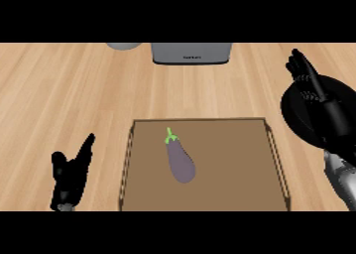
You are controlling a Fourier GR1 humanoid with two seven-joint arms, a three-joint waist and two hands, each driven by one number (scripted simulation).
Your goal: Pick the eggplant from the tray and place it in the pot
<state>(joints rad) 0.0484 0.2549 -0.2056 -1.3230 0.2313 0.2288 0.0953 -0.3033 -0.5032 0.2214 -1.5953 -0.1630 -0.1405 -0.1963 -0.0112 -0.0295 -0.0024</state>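
A purple eggplant (181, 161) with a green stem lies lengthwise in the middle of the brown tray (232, 193), stem pointing away from me. The black pot (297, 114) sits to the right of the tray and is largely covered by my right arm. My right hand (306, 74) is raised over the pot's far side with straight fingers, holding nothing. Left of the tray, my left hand (72, 171) rests open with its fingers pointing up, apart from the tray's edge.
A grey appliance (191, 53) stands at the back centre of the wooden counter, with a grey rounded object (124, 45) to its left. The tray has raised rims (126, 163) along its sides.
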